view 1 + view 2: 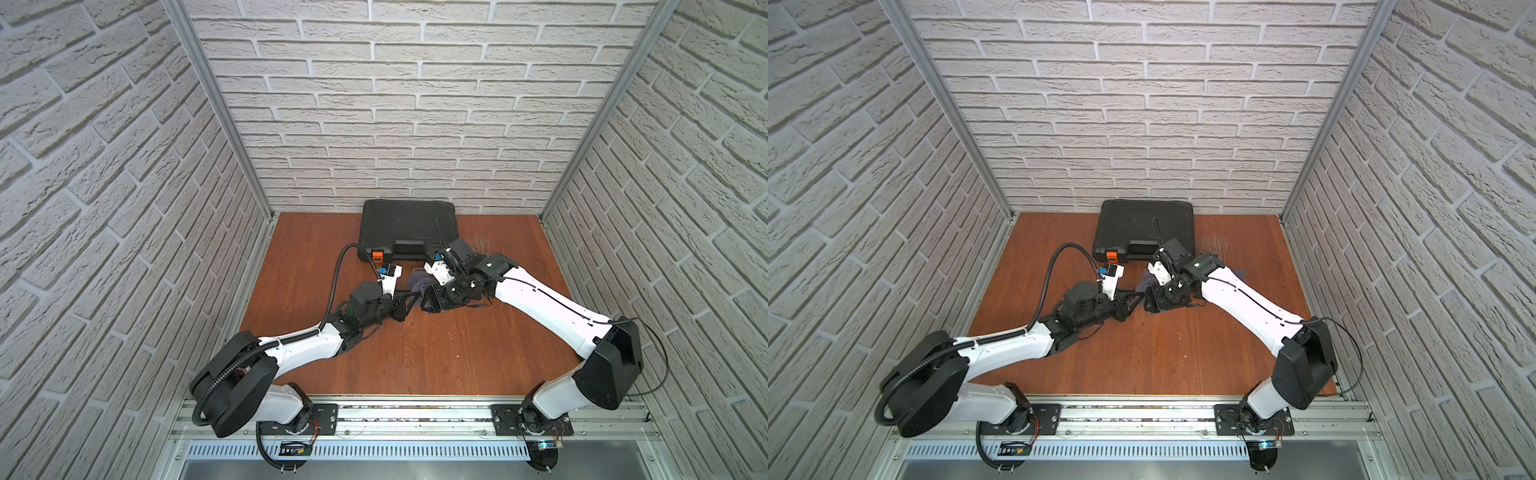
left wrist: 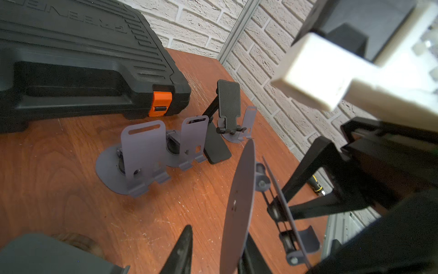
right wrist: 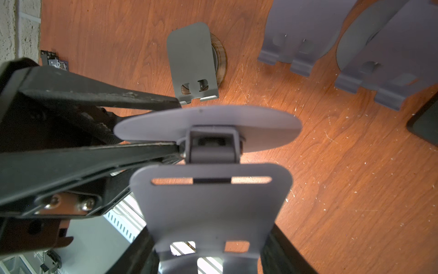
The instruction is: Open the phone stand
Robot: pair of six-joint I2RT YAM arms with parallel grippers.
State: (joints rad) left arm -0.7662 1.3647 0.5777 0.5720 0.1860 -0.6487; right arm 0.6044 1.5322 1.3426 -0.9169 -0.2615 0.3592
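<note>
The grey phone stand (image 3: 211, 208) hangs above the table between the two arms. My right gripper (image 3: 211, 237) is shut on its slotted back plate, one finger on each side edge. Its round base disc (image 3: 213, 123) is swung away from the plate on the hinge. In the left wrist view the disc (image 2: 239, 201) shows edge-on. My left gripper (image 2: 218, 234) is open round the disc, and one of its fingers (image 2: 184, 246) stands clear of it with bare wood between. Both top views show the stand (image 1: 417, 282) (image 1: 1144, 282) only partly, between the left gripper (image 1: 411, 297) and the right gripper (image 1: 432, 299).
A black tool case (image 1: 409, 230) with an orange latch (image 2: 161, 103) lies at the back. Several opened grey stands (image 2: 142, 154) (image 2: 192, 142) and a black stand (image 2: 225, 106) are lined up on the wooden table (image 1: 415, 353). Another grey stand (image 3: 192, 64) is on the table nearby.
</note>
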